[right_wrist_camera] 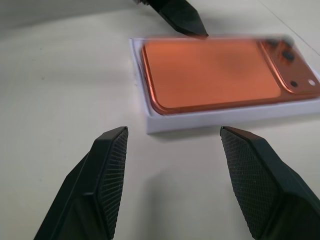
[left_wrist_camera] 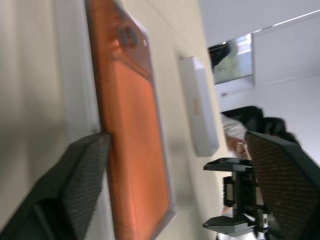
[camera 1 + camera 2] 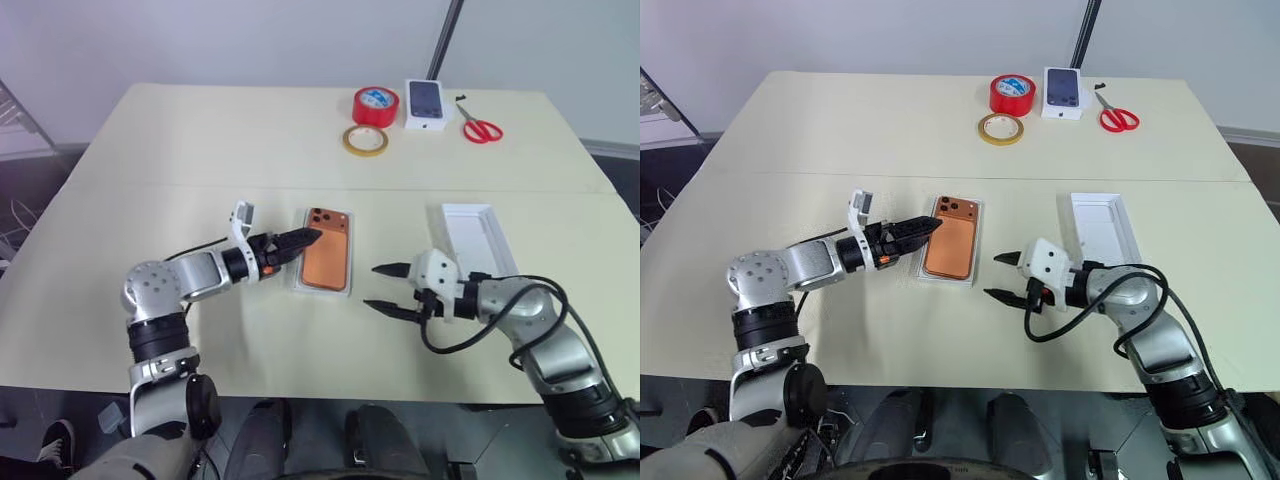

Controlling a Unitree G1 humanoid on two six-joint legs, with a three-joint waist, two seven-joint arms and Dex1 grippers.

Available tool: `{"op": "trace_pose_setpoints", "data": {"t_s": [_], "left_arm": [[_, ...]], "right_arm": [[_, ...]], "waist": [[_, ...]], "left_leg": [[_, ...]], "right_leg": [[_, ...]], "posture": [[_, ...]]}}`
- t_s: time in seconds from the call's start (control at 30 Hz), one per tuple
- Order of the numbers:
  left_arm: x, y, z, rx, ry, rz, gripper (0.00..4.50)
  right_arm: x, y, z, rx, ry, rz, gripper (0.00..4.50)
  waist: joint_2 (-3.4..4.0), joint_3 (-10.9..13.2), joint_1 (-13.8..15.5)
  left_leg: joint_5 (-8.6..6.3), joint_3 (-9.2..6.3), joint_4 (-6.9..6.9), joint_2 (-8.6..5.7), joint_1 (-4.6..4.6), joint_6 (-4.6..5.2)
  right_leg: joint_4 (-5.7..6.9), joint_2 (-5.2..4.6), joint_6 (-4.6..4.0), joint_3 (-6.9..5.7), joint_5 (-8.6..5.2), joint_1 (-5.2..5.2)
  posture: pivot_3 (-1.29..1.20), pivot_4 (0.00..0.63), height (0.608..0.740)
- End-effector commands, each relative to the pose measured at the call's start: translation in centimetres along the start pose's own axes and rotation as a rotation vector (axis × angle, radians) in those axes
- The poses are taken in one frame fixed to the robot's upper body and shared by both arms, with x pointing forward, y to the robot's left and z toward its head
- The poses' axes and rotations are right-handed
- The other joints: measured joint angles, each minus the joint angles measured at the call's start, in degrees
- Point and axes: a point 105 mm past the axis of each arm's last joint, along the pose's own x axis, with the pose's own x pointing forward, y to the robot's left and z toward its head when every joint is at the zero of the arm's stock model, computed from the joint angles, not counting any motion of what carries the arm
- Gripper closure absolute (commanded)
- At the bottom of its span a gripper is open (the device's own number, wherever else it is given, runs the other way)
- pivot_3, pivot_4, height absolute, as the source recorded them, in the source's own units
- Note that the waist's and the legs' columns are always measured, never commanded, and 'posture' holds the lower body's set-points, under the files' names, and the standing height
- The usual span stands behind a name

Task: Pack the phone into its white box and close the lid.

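The orange phone (image 3: 328,256) lies camera side up inside the shallow white box (image 1: 210,117) at the middle of the table. My left gripper (image 3: 312,236) reaches in from the left, with its tips at the box's left long edge near the camera end. In the left wrist view its fingers (image 2: 75,190) stand wide apart, so it is open and holds nothing. My right gripper (image 3: 371,286) hovers just right of the box, open and empty, pointing at the box's near end. The white lid (image 3: 470,232) lies flat on the table to the right, behind my right hand.
At the far edge of the table are a red tape roll (image 3: 375,104), a yellowish tape ring (image 3: 366,140), a small white box picturing a dark phone (image 3: 426,103) and red-handled scissors (image 3: 480,127). A seam crosses the table behind the box.
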Motion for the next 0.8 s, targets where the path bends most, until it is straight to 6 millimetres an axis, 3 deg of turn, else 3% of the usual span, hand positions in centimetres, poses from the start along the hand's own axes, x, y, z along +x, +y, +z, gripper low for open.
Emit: {"op": "trace_pose_setpoints", "data": {"t_s": [0.03,0.13,0.23,0.37,0.47,0.67,0.8], "left_arm": [[-1.3,-1.2,1.0,0.105,-0.006,-0.007,0.18],[-2.4,-2.0,2.2,0.183,-0.047,-0.009,0.18],[-3.1,0.3,4.0,0.372,-0.124,0.192,1.01],[-1.9,1.1,4.1,0.607,-0.124,0.246,3.02],[-0.8,2.4,3.2,0.734,-0.062,0.286,4.46],[2.9,3.8,-1.1,0.725,0.129,0.206,4.46],[4.6,2.3,-3.0,0.674,0.183,0.102,4.46]], "right_arm": [[0.2,-0.8,1.1,-0.039,-0.039,-0.03,1.44],[0.3,-1.3,0.9,-0.029,-0.036,-0.052,1.44],[0.5,-3.6,0.9,0.006,-0.043,-0.139,2.3],[1.3,-5.3,0.8,-0.075,-0.007,-0.215,4.35],[2.5,-5.1,0.4,-0.119,0.008,-0.198,4.5],[4.5,-4.5,-2.8,-0.226,0.142,-0.176,4.5],[4.2,-4.4,-2.4,-0.21,0.118,-0.171,4.5]], "waist": [[0.0,0.0,0.0],[0.0,0.0,0.0],[0.0,0.0,-0.1],[0.06,0.0,0.2],[0.06,0.0,0.6],[0.11,-0.1,0.5],[0.11,-0.1,0.5]], "left_leg": [[0.01,0.0,0.0,0.0,0.0,-0.02],[0.05,0.0,-0.01,0.0,0.0,-0.09],[0.1,0.01,0.0,0.0,0.02,-0.17],[0.16,0.08,-0.11,-0.01,0.05,-0.28],[0.15,0.09,-0.05,-0.03,0.0,-0.25],[0.02,0.09,0.0,-0.02,-0.01,0.01],[-0.01,0.11,0.02,-0.03,0.14,0.08]], "right_leg": [[0.0,0.0,0.0,0.0,0.0,-0.01],[0.0,0.0,0.0,0.0,0.0,-0.01],[0.01,-0.02,0.0,0.0,0.0,0.01],[-0.05,-0.02,-0.02,0.06,0.0,-0.01],[-0.07,-0.05,-0.02,0.04,0.0,0.0],[-0.02,-0.04,-0.02,0.02,0.0,-0.01],[-0.02,-0.04,-0.01,0.04,0.0,0.19]], "posture": [[0.0,0.15,0.74],[0.0,0.15,0.74],[0.0,0.15,0.74],[0.0,0.15,0.74],[0.0,0.15,0.74],[0.0,0.15,0.74],[0.0,0.15,0.74]]}}
